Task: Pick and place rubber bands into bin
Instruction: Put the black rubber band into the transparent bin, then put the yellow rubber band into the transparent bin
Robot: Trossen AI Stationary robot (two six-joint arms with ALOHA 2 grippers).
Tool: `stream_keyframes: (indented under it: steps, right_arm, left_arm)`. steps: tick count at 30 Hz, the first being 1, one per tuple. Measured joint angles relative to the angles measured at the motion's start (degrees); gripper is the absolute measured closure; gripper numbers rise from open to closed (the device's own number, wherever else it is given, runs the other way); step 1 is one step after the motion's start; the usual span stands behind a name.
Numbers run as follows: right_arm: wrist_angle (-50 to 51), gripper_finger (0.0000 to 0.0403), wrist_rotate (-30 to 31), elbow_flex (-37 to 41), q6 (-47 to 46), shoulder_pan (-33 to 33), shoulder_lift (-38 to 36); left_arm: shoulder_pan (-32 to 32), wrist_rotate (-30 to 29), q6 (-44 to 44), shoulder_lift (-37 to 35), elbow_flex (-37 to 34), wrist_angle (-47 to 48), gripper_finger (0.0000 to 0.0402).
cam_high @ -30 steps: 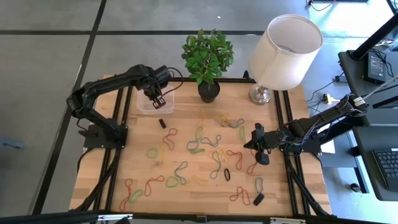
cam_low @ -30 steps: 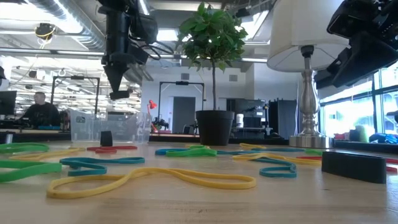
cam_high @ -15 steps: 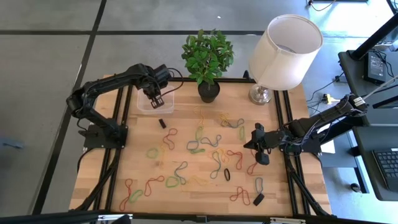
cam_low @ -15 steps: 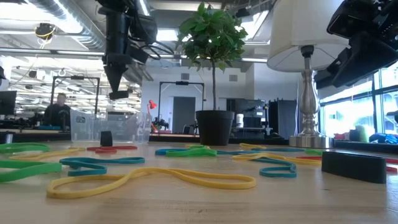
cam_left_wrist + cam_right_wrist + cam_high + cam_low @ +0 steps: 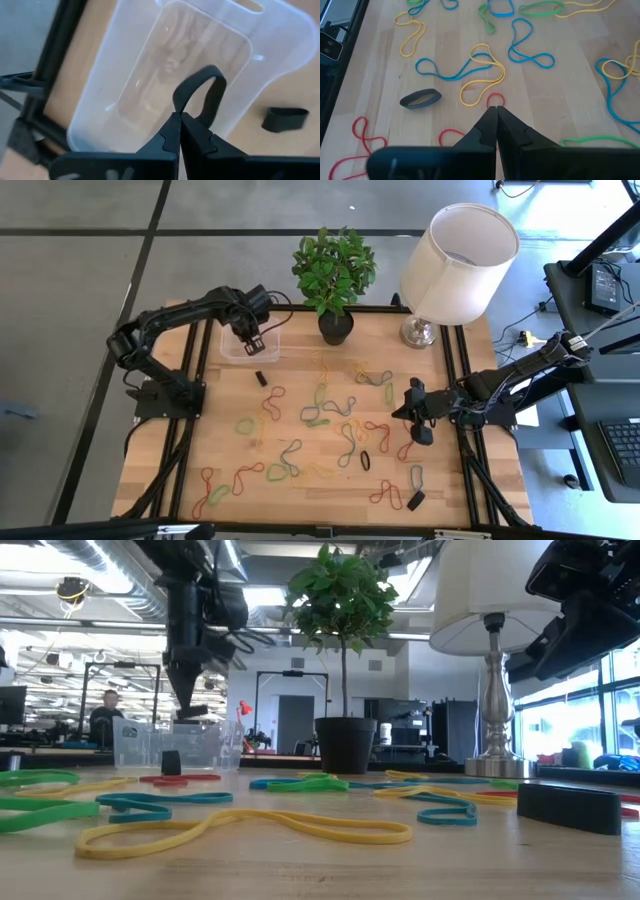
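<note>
tabletop (image 5: 225, 455): light wood with a black frame. a lamp (image 5: 452, 265) and a potted plant (image 5: 334, 275) stand at the far edge.

left arm reaches in from the left side toward the far-left corner. left pincer (image 5: 254, 341) hangs over the bin (image 5: 232, 345), and the low view puts it just above the bin's rim. its fingers (image 5: 197, 137) are pressed together, pinching a black rubber band (image 5: 202, 97). the loop sticks out past the tips, over the bin's floor.

the bin is clear plastic and sits near the far-left corner, beside the frame rail. through its clear floor i see only wood grain; cannot tell if any band lies in it.

right arm waits at the right side. right pincer (image 5: 418, 412) sits low over the bands mid-right, fingers (image 5: 485, 125) closed together with nothing between them. the tips point at a red band (image 5: 494, 100) on the wood.

rubber bands (image 5: 330, 415) lie scattered over the middle and near half of the tabletop, well apart from the bin: yellow, blue, green and red loops, many twisted into figure-eights. a long yellow band (image 5: 245, 825) lies nearest the low camera.

a small black rubber band sits just beside the bin's near edge, and another black piece (image 5: 415, 500) lies near the front right.

a person (image 5: 105, 712) shows in the room behind, far left in the low view.
</note>
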State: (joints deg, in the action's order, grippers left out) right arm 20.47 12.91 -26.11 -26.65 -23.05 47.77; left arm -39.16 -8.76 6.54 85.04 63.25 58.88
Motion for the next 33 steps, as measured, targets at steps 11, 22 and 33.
stream_keyframes:
  steps: [11, 22, 33]
  right_arm:
    - [0.0, 0.0395, 0.0, 0.0, 0.0, 0.0, 0.0]
    - [0.0, 0.0395, 0.0, 0.0, -0.1, 0.0, 0.0]
    - [0.0, 0.0395, 0.0, 0.0, 0.0, 0.0, 0.0]
  left_arm:
    - [-0.4, 0.1, -0.3, 0.4, -8.8, -11.4, 0.0398]
    - [-3.7, 1.0, -3.0, 5.8, -9.5, -12.0, 0.0338]
    - [-2.5, 1.3, -9.6, 3.7, -0.9, -0.9, 0.0262]
